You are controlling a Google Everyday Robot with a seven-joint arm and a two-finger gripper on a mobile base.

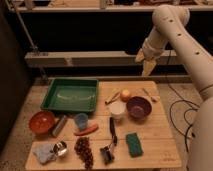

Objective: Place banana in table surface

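Banana (149, 94): lies flat on the counter (157, 131), between the green tray and the purple bowl (138, 107), beside the round fruit. Nothing holds or props it, and it does not touch the bowl.
Counter: a light plank top that carries every item. The banana rests straight on the wood, not in any container, which is what the task asks.
Gripper (146, 61): hangs high over the far edge of the counter, well apart from the banana, at the end of the white arm (172, 30) that comes in from the upper right. It is part open, and nothing can be made out in it.
Why so: with the banana on the wood and the gripper raised clear, the placing looks done. That height also keeps the arm off the crowded items below.
Green tray (70, 82): far left, a little apart from the banana, so the fruit is plainly outside it.
Neighbours: a round fruit (125, 94) and the banana sit between the tray and the bowl, with a white cup (117, 109) just in front of them.
Carrot (86, 130): near the front and well apart from the banana, so the two are easy to tell apart.
Risk: the banana sits close to the round fruit, and a nudge from the arm could probably push them together.
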